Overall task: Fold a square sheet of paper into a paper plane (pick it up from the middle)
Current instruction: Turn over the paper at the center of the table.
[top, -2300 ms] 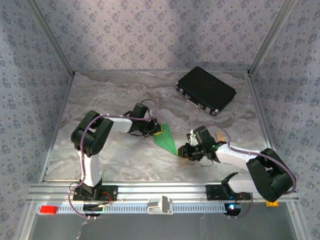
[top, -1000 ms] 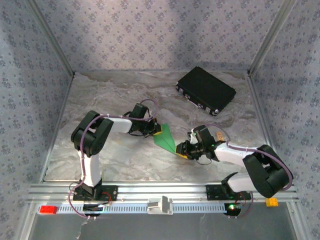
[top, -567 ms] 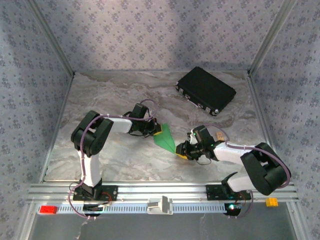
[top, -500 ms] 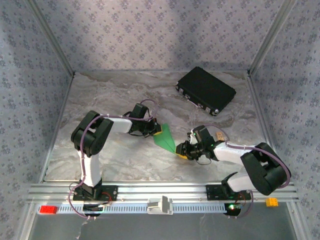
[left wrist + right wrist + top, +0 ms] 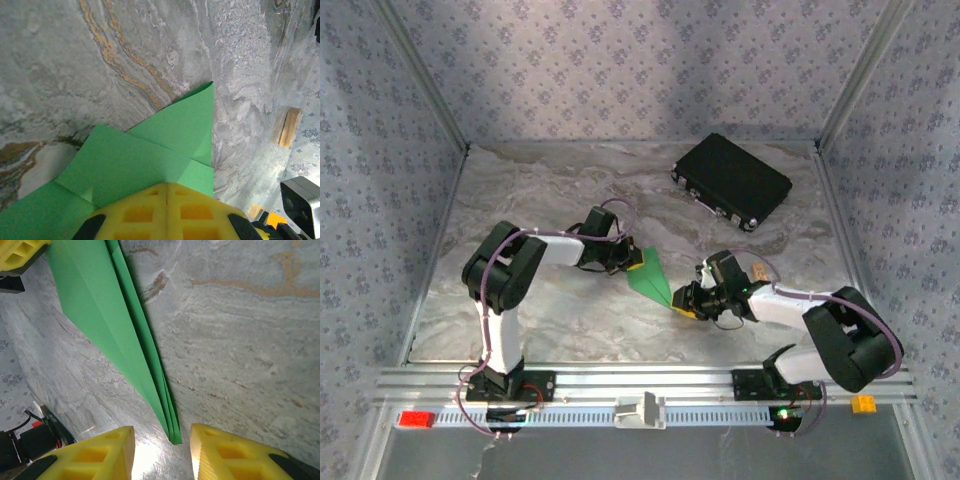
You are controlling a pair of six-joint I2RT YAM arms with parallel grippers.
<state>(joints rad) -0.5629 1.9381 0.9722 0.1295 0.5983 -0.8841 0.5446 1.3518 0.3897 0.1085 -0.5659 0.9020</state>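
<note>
The square sheet of paper [image 5: 651,276] lies on the marble table, folded into a slim bright green dart, the paper plane, with layered edges. Its wide end points upper left and its tip lower right. My left gripper [image 5: 634,262] is shut, its yellow fingertips [image 5: 150,200] pressed together on the wide end of the paper [image 5: 150,150]. My right gripper [image 5: 162,435] is open and low over the table at the tip. The pointed end of the paper [image 5: 112,335] lies in the gap between its fingers, touching neither.
A black case [image 5: 731,181] lies at the back right. A small wooden block [image 5: 758,270] sits just behind the right wrist, and it is also in the left wrist view [image 5: 290,126]. A red block [image 5: 417,419] rests on the front rail [image 5: 570,412].
Over two seconds the right gripper crept slightly left to the paper's tip, and the arm's elbow shifted. The left gripper and the paper have stayed put.
</note>
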